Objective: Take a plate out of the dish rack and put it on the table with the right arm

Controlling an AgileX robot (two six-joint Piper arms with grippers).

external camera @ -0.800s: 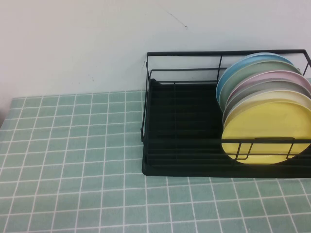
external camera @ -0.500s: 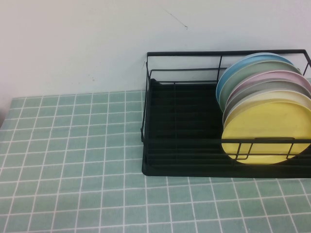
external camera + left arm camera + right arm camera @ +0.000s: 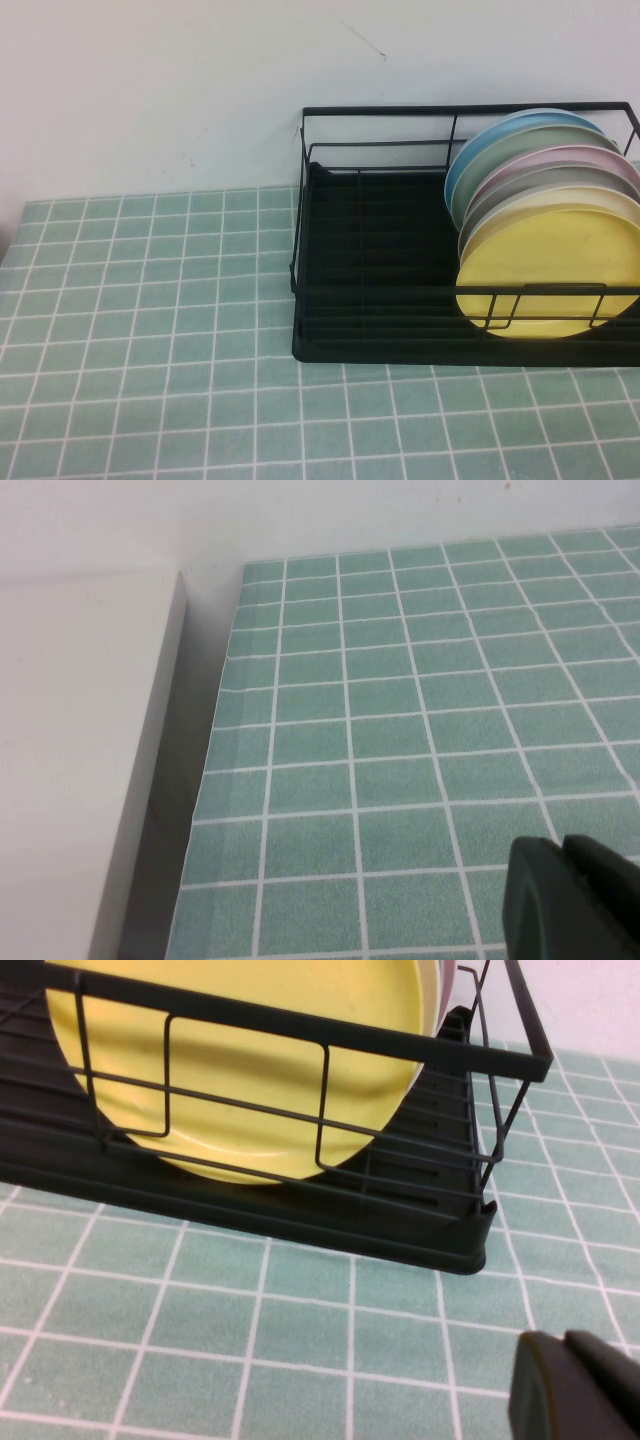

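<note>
The yellow plate (image 3: 550, 270) stands on edge at the front of a row of plates in the black wire dish rack (image 3: 380, 300), at the right of the green tiled table (image 3: 150, 330). The right wrist view shows the plate (image 3: 250, 1070) behind the rack's front wires (image 3: 300, 1025). My right gripper (image 3: 565, 1345) is shut and empty, low over the tiles in front of the rack's corner. My left gripper (image 3: 562, 848) is shut and empty above the table near its left edge. Neither gripper shows in the high view.
Behind the yellow plate stand white, pink, pale green and blue plates (image 3: 530, 150). A white wall (image 3: 150, 90) rises behind the table. A white ledge (image 3: 70, 760) lies beyond the table's left edge. Open tiles spread left of and in front of the rack.
</note>
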